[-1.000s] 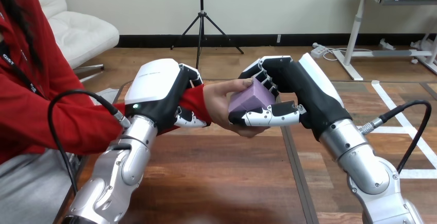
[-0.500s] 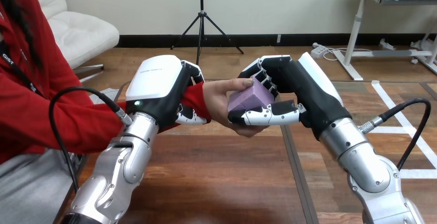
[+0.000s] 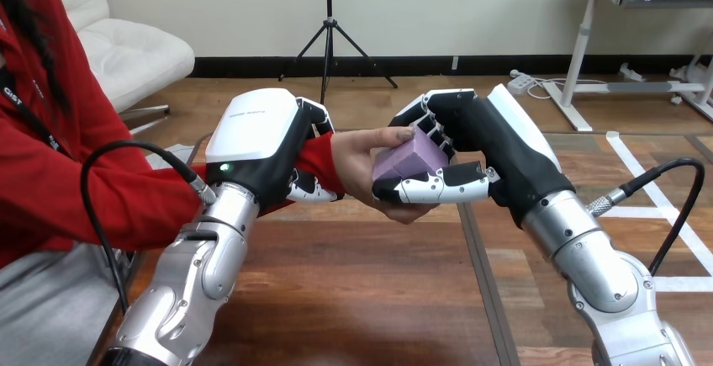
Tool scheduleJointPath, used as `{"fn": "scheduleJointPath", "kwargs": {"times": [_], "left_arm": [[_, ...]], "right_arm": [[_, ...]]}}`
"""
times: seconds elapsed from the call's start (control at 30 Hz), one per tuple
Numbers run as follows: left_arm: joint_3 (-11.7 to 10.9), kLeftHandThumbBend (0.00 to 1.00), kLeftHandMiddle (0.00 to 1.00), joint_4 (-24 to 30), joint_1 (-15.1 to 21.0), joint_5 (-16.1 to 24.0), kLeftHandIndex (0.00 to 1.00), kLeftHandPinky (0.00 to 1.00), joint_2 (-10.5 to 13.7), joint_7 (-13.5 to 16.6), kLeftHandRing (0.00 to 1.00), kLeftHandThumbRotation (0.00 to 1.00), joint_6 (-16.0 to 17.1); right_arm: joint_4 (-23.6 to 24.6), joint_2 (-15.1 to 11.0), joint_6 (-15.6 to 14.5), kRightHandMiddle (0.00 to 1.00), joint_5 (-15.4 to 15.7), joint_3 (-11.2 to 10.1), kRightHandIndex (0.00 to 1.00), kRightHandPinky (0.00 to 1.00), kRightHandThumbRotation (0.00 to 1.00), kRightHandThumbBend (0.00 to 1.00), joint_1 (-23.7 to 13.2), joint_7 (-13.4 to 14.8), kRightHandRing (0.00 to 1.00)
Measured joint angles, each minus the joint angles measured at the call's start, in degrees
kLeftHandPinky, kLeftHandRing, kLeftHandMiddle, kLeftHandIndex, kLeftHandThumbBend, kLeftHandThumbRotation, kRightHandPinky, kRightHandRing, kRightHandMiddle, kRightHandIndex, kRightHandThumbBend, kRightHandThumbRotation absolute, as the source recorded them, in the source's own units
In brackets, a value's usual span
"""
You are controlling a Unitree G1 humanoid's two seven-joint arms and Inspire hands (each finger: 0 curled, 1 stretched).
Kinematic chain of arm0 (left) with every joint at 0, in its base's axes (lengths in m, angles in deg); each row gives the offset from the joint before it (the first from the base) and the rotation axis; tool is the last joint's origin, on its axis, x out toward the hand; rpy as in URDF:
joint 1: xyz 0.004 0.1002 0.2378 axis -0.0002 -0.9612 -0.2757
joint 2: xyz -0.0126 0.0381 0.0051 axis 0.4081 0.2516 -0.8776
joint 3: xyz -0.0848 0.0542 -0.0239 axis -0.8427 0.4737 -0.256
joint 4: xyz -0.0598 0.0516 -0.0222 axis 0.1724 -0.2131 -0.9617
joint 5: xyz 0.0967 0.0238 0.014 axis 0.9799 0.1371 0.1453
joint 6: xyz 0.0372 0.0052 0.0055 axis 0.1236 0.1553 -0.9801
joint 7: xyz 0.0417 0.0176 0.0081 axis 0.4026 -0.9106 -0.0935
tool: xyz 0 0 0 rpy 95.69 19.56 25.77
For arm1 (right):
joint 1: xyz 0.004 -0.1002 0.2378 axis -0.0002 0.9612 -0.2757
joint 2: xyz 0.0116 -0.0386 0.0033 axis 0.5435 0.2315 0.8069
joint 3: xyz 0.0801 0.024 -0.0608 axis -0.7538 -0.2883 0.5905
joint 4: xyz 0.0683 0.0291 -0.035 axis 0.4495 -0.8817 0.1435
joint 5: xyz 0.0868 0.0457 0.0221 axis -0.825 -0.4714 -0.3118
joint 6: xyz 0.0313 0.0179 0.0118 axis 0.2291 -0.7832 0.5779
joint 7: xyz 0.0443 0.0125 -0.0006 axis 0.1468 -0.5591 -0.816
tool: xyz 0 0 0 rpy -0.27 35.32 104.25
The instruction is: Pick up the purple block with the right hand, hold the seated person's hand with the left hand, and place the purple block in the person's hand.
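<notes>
In the middle of the frame, the right hand [image 3: 475,149] had its fingers curled round the purple block [image 3: 409,159], which sat right against the person's hand [image 3: 356,172]. The left hand [image 3: 262,140] was wrapped round the person's wrist [image 3: 323,161].

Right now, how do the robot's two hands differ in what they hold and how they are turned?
The left hand is curled round the person's wrist; the right hand grips the purple block. The left hand shows its white back, the right hand its thumb side. Both are shut on something.
</notes>
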Motion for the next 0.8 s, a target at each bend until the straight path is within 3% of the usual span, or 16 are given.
{"fn": "scheduleJointPath", "kwargs": {"times": [0.23,0.57,0.8], "left_arm": [[0.14,0.74,0.45,0.01,0.00,1.12,0.47,0.29,0.09,0.02,0.38,0.02,-0.19],[0.18,0.79,0.57,0.13,0.00,0.79,0.56,0.44,0.53,-0.34,0.54,0.18,0.20],[0.09,0.84,0.67,0.75,0.00,-1.14,0.64,0.58,1.69,-2.98,0.65,0.31,1.44]], "right_arm": [[0.02,-0.20,-0.09,0.51,-0.10,-0.05,0.55,0.37,0.08,0.71,0.00,-1.03,0.46],[0.02,-0.56,-0.09,0.62,-0.18,-0.11,0.65,0.45,0.33,0.79,0.00,-2.75,0.56],[0.01,-0.70,-0.09,0.69,-0.17,-0.12,0.72,0.50,0.52,0.85,0.01,-3.78,0.63]]}}
